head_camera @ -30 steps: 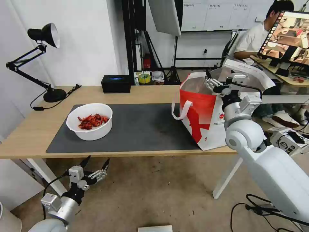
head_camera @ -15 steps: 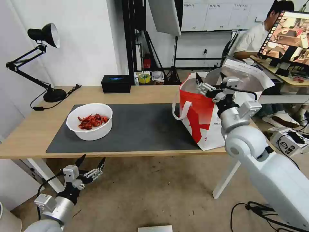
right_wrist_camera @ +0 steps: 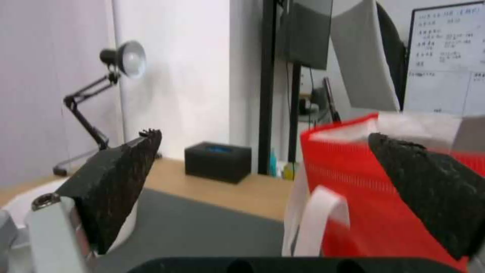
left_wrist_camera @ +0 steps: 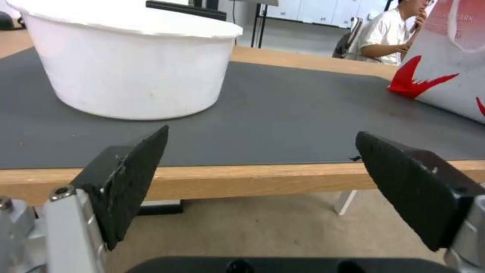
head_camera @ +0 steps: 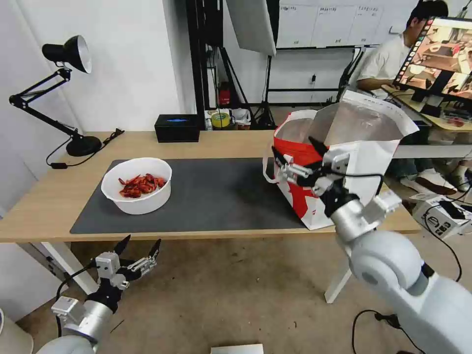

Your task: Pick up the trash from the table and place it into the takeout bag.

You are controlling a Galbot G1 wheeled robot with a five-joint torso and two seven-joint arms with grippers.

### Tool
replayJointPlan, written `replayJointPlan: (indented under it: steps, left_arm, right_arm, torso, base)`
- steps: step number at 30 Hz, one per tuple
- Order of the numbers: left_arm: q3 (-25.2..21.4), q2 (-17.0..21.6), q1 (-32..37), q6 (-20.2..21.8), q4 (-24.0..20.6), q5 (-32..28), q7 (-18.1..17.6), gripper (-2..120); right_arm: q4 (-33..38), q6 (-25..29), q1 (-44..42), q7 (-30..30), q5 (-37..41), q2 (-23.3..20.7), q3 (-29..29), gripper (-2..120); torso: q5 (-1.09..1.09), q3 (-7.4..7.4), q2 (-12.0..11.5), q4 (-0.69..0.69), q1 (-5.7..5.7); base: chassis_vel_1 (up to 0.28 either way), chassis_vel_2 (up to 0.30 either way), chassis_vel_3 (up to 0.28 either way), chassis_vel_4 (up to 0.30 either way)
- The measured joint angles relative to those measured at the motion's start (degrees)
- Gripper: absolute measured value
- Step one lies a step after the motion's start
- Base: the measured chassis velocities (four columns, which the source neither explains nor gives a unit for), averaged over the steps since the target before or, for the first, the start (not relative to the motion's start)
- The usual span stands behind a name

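Observation:
A white bowl of red shells (head_camera: 137, 185) stands on the left part of the dark grey mat (head_camera: 221, 196) of the table (head_camera: 49, 196); the left wrist view has the same bowl (left_wrist_camera: 131, 64) close ahead. The takeout bag (head_camera: 368, 157) stands open at the mat's right end, red panel facing me. My right gripper (head_camera: 294, 150) is open and empty, in front of the bag's red side (right_wrist_camera: 363, 189), below its rim. My left gripper (head_camera: 139, 243) is open and empty in front of the table's front edge, on the near side of the bowl.
A black tissue box (head_camera: 177, 127) sits at the table's back edge, also seen in the right wrist view (right_wrist_camera: 217, 161). A black desk lamp (head_camera: 64, 98) stands at the back left. A person sits at a desk behind the bag. Cables lie on the floor at right.
My right gripper has come down and toward me from the bag's open top to the front of its red side. The left gripper has moved slightly higher and to the left.

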Motion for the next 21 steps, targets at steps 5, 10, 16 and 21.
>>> replayJointPlan:
  steps: [5,10,16,21]
  left_arm:
    - [-0.3,-0.1,0.3,0.0,-0.4,0.0,0.0,100]
    - [-0.5,-0.2,0.6,-0.2,-0.5,0.1,0.1,100]
    - [-0.5,-0.5,1.0,-0.3,-0.6,0.3,0.3,100]
    - [-0.7,-0.4,1.3,-0.4,-0.3,0.3,0.4,100]
  right_arm:
    - [0.9,0.6,-6.6,-0.7,-2.8,1.1,1.6,100]
    - [1.2,2.4,-13.9,-1.3,-7.4,2.6,3.0,100]
    - [-0.1,5.9,-21.5,-1.4,-14.4,4.1,3.2,100]
    - [-1.1,8.5,-26.6,-1.3,-18.1,5.7,3.2,100]
  torso:
    - [0.01,0.0,0.0,-0.01,0.0]
    - [0.01,0.0,0.0,-0.01,0.0]
    - [0.0,0.0,0.0,0.0,0.0]
    - [0.0,0.0,0.0,-0.01,0.0]
  base:
    - [0.0,0.0,0.0,0.0]
    - [0.0,0.0,0.0,0.0]
    - [0.0,0.0,0.0,0.0]
    - [0.0,0.0,0.0,0.0]
